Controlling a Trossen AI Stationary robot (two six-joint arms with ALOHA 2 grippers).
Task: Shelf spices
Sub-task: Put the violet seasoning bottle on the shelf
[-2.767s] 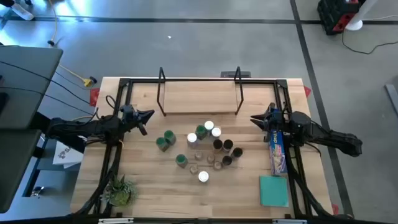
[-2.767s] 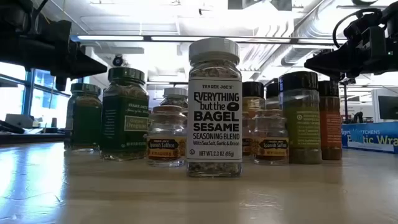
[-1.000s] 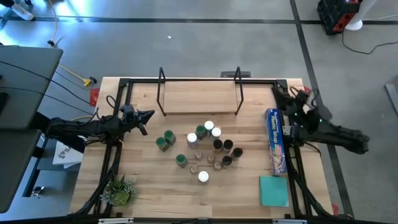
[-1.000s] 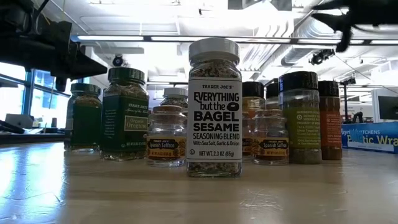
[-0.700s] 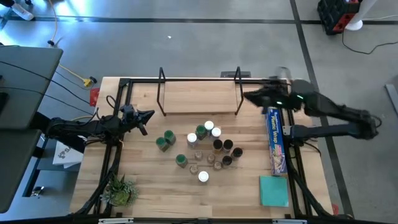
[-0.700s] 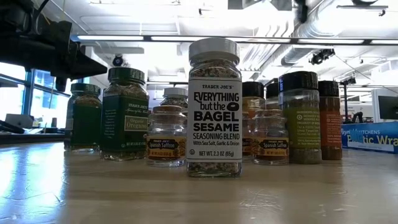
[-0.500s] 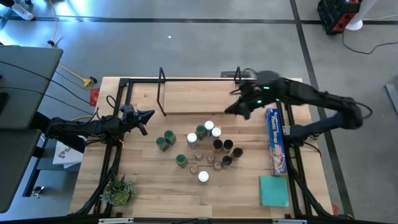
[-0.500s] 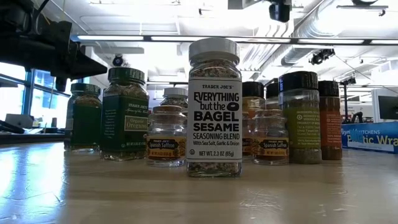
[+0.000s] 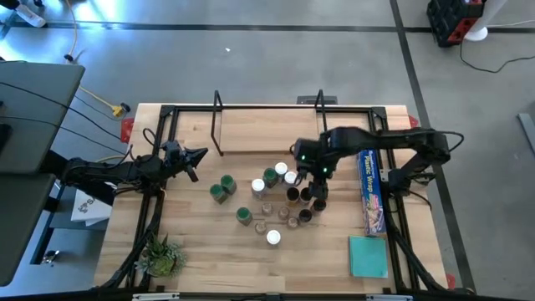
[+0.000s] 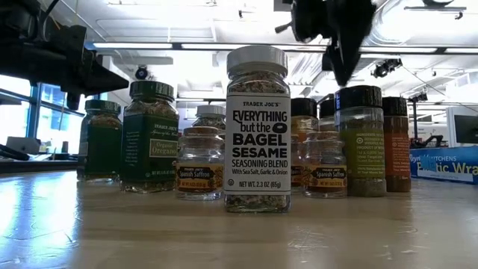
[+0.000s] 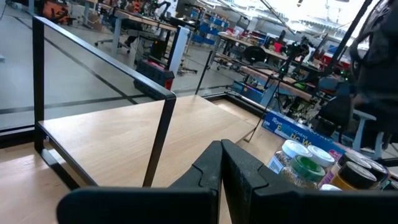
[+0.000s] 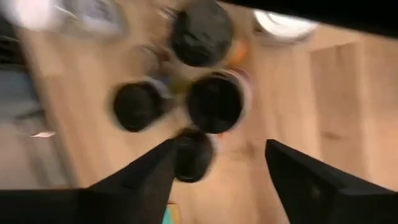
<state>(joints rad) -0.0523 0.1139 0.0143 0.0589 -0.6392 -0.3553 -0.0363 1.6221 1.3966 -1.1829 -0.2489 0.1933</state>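
The spices (image 9: 276, 199) stand upright in a cluster at the table's middle: several jars with green, white and dark lids. In the low view a white-lidded bagel seasoning jar (image 10: 258, 131) stands nearest. The shelf (image 9: 267, 134), a light plank between two black hoops, sits at the far edge, bare; it also shows as the shelf (image 11: 124, 127) in the left wrist view. My right gripper (image 9: 318, 191) hangs open, pointing down, above the dark-lidded jars (image 12: 217, 102) at the cluster's right, touching nothing. My left gripper (image 9: 197, 156) is shut and holds nothing, left of the jars.
A long blue plastic-wrap box (image 9: 370, 191) lies right of the jars, with a teal pad (image 9: 368, 255) nearer the front. A small plant (image 9: 159, 255) stands at the front left. A black frame (image 9: 167, 113) runs along the table's edges.
My right gripper has swung from the table's right edge, past the shelf's right hoop, toward the table's middle. It has tipped to point down and come down over the dark-lidded jars. The jars and my left arm have kept still.
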